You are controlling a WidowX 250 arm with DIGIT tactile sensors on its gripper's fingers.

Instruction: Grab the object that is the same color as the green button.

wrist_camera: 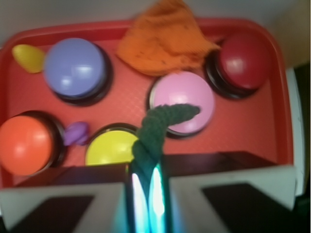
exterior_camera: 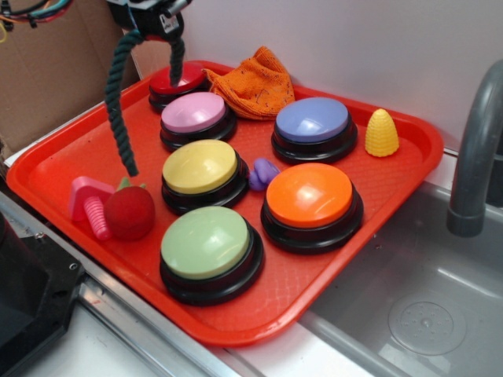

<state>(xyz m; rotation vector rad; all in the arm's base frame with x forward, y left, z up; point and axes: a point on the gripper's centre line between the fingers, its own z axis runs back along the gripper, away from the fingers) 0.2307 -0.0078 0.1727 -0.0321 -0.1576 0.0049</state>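
Rope (exterior_camera: pixel 118 94), dark green and twisted, hangs from the gripper (exterior_camera: pixel 153 27) high over the back left of a red tray (exterior_camera: pixel 409 126), its long end dangling free above the strawberry (exterior_camera: pixel 130 212) without touching it. A shorter end droops on the other side of the gripper, just above the red button (exterior_camera: pixel 177 82). The wrist view shows the 2 fingers (wrist_camera: pixel 141 189) pressed together on the rope (wrist_camera: pixel 158 131), with only a short bite of it held between them.

The green button (exterior_camera: pixel 206 243), the colour match for the rope, sits at the front of the tray, beside yellow (exterior_camera: pixel 200 166), pink (exterior_camera: pixel 194 112), blue (exterior_camera: pixel 313 119) and orange (exterior_camera: pixel 310 195) ones. An orange cloth (exterior_camera: pixel 255 82) lies bunched at the back, a yellow corn toy (exterior_camera: pixel 382 132) stands at the right and a pink bolt (exterior_camera: pixel 90 204) lies at the left.

Risk from here looks to lie in the rope's limpness. Most of its length hangs to one side, so its weight probably pulls unevenly at the pinch, and a sharp swing could work it loose. A low pass might also drag the loose end across the strawberry or the yellow button, snagging it. Falling, it would likely land among the buttons.
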